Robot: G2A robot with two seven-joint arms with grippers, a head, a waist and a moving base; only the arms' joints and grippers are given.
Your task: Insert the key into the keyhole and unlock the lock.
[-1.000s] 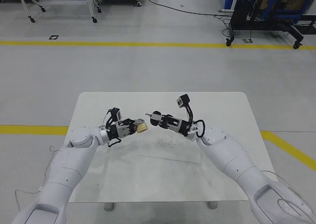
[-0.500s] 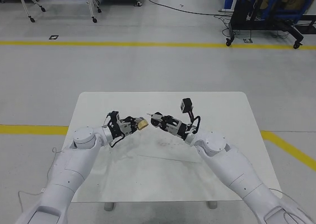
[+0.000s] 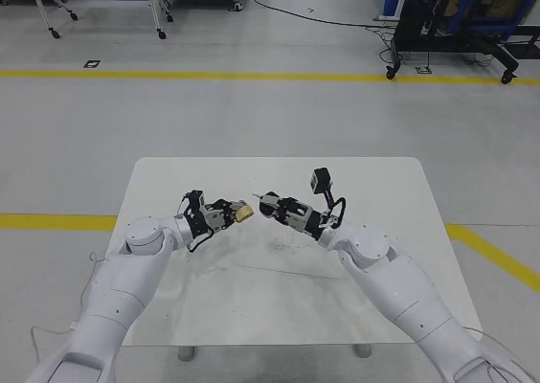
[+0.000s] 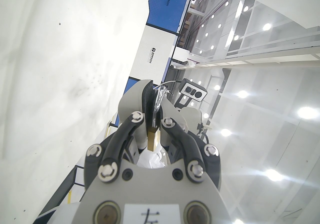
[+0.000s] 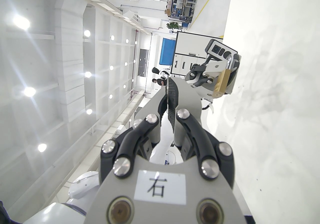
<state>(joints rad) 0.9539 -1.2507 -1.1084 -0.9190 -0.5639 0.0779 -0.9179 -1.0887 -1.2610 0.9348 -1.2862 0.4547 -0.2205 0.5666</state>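
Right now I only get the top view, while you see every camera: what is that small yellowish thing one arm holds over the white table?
Observer: It is a brass padlock with a silver shackle, plain to see in the right wrist view.
Operator: And how is it being held?
Observer: The left end effector is shut on it, with the shiny shackle pinched between its fingers.
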